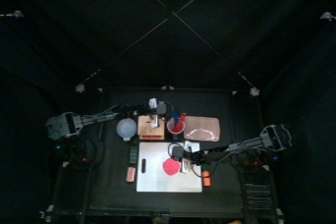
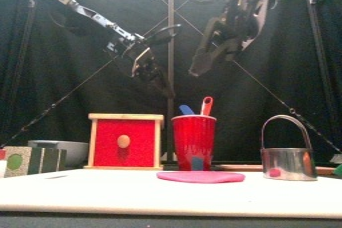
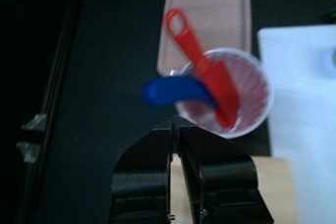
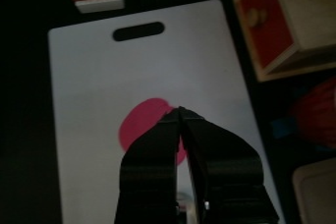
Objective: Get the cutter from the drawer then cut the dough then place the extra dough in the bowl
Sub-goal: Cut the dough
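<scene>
A pink-red dough disc [image 2: 201, 177] lies flat on the white cutting board [image 1: 155, 179], in front of the red cup [image 2: 194, 142]. The metal cutter [image 2: 287, 158] with its wire handle stands on the board to the right of the dough. The wooden box [image 2: 124, 142] has its red drawer front closed. The blue-grey bowl [image 1: 126, 128] sits left of the box. My right gripper [image 4: 180, 113] hangs shut and empty above the dough [image 4: 144, 125]. My left gripper [image 3: 178, 132] is shut and empty, high over the box near the cup [image 3: 230, 90].
The cup holds a blue knife [image 3: 171, 90] and a red knife [image 3: 197, 56]. A pink tray [image 1: 201, 126] lies behind the board on the right. Small toy foods [image 2: 16, 159] sit at the far left by the bowl.
</scene>
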Available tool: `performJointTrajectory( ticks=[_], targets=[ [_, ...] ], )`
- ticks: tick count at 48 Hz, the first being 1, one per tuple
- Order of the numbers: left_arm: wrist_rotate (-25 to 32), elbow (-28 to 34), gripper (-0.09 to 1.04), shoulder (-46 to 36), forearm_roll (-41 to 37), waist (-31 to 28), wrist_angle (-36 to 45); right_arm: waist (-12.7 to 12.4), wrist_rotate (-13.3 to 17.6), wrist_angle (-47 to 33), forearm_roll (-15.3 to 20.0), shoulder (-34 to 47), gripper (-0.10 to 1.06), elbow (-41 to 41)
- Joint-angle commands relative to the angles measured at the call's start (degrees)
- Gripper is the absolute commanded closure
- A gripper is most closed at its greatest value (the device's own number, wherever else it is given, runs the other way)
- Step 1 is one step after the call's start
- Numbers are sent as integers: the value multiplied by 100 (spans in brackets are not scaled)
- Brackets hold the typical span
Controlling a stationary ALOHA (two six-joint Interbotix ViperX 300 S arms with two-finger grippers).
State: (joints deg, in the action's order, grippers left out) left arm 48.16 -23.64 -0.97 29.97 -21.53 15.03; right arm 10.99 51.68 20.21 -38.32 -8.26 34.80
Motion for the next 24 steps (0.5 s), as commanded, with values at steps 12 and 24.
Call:
performJointTrajectory(
  ticks=[12, 24],
  targets=[
    [26, -1204, 48, -554, 817, 1626, -2856, 0, -9, -211, 527, -1318, 75, 844],
    [-334, -2109, 48, -352, 1521, 2681, -5203, 88, -9, 281, 694, -1573, 67, 1107]
  ],
)
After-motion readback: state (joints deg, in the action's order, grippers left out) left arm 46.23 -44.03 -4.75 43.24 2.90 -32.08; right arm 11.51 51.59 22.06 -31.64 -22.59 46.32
